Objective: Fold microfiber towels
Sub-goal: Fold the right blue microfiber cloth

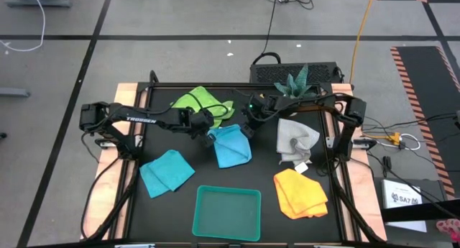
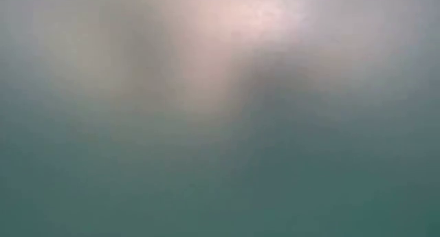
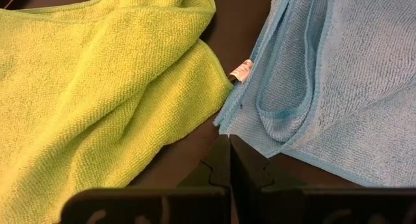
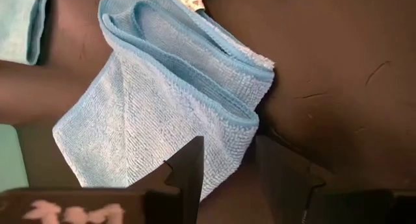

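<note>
Teal rectangular plastic tray (image 1: 226, 213): at six o'clock on the black table (image 1: 266, 177), nothing visible inside it.

Lime green microfibre towel (image 1: 201, 104): crumpled at about eleven o'clock. Folded turquoise blue microfibre towel (image 1: 231, 146): near table centre, with a white tag (image 3: 241, 71) at its edge. Second turquoise blue towel (image 1: 167, 172): at eight o'clock, lying clear of the tray. Pale grey-white towel (image 1: 295, 139): bunched at two o'clock. Yellow-orange towel (image 1: 300, 193): at four o'clock, just beside the tray.

Left gripper (image 1: 207, 126): fingers pressed fully together, holding nothing, poised between the lime towel and the folded turquoise one. Right gripper (image 1: 246, 126): fingers parted, one finger (image 4: 188, 169) over the folded towel's edge, nothing clamped.

Low view: a blur, nothing readable.
</note>
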Controlling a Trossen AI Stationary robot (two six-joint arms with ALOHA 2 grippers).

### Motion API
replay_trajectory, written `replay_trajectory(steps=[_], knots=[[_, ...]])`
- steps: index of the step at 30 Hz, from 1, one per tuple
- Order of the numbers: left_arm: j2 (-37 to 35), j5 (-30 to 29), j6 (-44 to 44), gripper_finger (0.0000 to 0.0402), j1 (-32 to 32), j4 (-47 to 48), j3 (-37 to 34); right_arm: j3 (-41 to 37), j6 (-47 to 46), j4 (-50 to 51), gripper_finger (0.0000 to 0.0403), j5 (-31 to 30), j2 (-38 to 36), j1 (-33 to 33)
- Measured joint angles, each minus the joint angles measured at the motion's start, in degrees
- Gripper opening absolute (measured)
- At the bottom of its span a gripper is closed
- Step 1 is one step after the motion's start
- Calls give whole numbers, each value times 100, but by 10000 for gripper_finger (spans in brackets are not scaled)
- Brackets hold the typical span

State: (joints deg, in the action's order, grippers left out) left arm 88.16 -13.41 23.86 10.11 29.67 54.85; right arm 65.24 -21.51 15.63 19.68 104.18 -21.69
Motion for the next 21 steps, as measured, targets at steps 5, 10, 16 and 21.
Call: replay_trajectory(steps=[5,10,16,21], knots=[[0,2,24,0,0,0,0,-7,66,-94,132,-11,0,-11],[0,2,47,0,0,2,0,-7,-18,-84,110,-9,0,21],[0,0,66,0,0,2,0,-7,-28,-83,13,141,-30,33],[0,1,66,0,0,2,0,-8,-182,-83,4,159,-219,138]])
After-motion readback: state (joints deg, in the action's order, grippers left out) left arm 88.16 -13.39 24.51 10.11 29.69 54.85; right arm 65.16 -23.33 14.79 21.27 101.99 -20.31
